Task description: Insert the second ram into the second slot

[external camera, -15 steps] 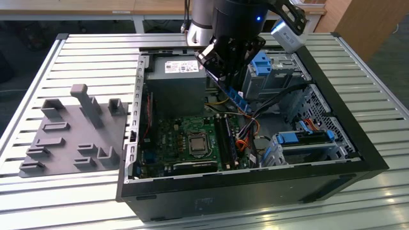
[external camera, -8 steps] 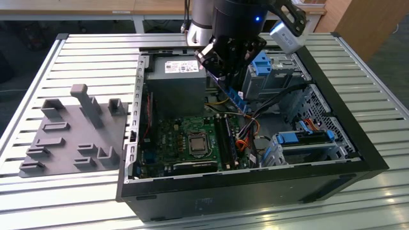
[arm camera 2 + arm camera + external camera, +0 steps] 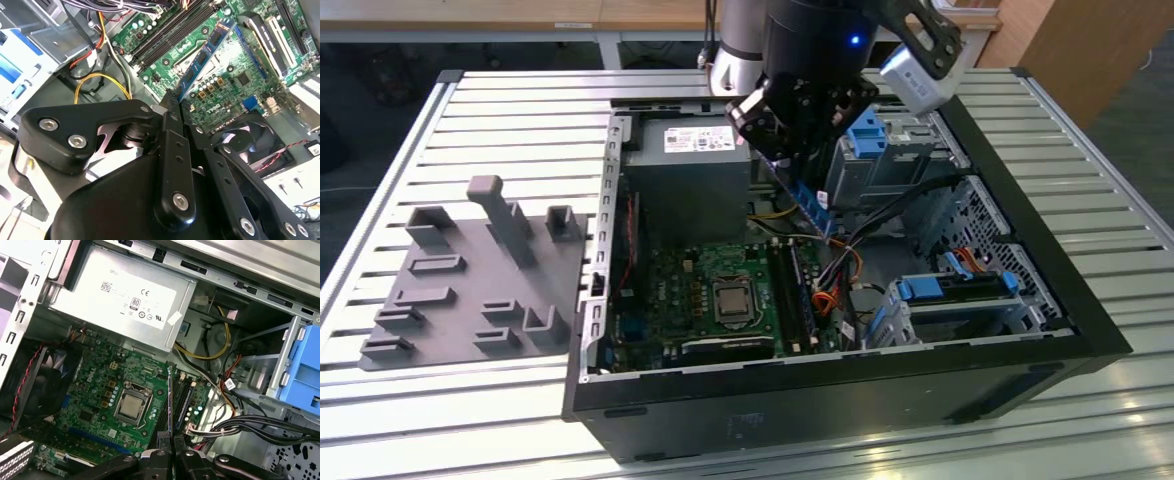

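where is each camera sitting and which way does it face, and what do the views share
Exterior view: off the arm, above the open computer case, looking down into it; shows the arm and the claw.
First wrist view: at the wrist, looking past the claw tips at the motherboard and power supply.
Second wrist view: at the wrist, looking over the claw's black linkages at the motherboard.
Shared: all three show the claw shut on the second ram above the motherboard.

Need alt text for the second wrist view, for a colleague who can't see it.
The black claw is shut on a thin blue-green memory stick, held over the green motherboard near its long black memory slots, not seated. A black fan sits nearby.
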Controlling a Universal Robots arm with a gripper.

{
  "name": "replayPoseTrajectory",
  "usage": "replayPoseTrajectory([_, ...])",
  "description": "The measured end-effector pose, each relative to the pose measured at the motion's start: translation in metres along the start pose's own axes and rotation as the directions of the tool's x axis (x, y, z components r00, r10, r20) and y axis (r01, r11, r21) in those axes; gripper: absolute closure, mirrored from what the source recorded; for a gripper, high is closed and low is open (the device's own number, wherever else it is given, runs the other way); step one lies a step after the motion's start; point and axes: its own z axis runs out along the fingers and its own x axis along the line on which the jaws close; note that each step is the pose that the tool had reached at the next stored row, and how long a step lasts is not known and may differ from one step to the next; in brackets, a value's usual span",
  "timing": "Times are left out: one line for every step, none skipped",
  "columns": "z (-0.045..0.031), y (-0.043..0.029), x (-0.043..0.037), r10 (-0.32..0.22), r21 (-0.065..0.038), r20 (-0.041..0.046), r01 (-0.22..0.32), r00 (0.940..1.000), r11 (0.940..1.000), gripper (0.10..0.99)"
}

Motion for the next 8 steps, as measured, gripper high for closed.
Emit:
replayPoseTrajectory([0.0000, 0.0000, 0.0000, 0.007, 0.000, 0.0002, -0.007, 1.0000, 1.0000, 0.949])
replayPoseTrajectory([0.0000, 0.0000, 0.0000, 0.013, 0.000, 0.0005, -0.013, 0.9999, 0.9999, 0.949])
replayPoseTrajectory([0.0000, 0.0000, 0.0000, 0.019, 0.000, 0.0007, -0.019, 0.9998, 0.9998, 0.949])
replayPoseTrajectory([0.0000, 0.0000, 0.0000, 0.026, 0.000, 0.0009, -0.026, 0.9997, 0.9997, 0.949])
replayPoseTrajectory([0.0000, 0.0000, 0.0000, 0.032, 0.000, 0.0011, -0.032, 0.9995, 0.9995, 0.949])
replayPoseTrajectory([0.0001, 0.0000, 0.0000, 0.038, 0.000, 0.0014, -0.038, 0.9993, 0.9993, 0.949])
replayPoseTrajectory([0.0001, 0.0000, 0.0000, 0.045, 0.001, 0.0016, -0.045, 0.9990, 0.9990, 0.949])
replayPoseTrajectory([0.0001, 0.0000, 0.0000, 0.052, 0.001, 0.0018, -0.052, 0.9986, 0.9986, 0.949])
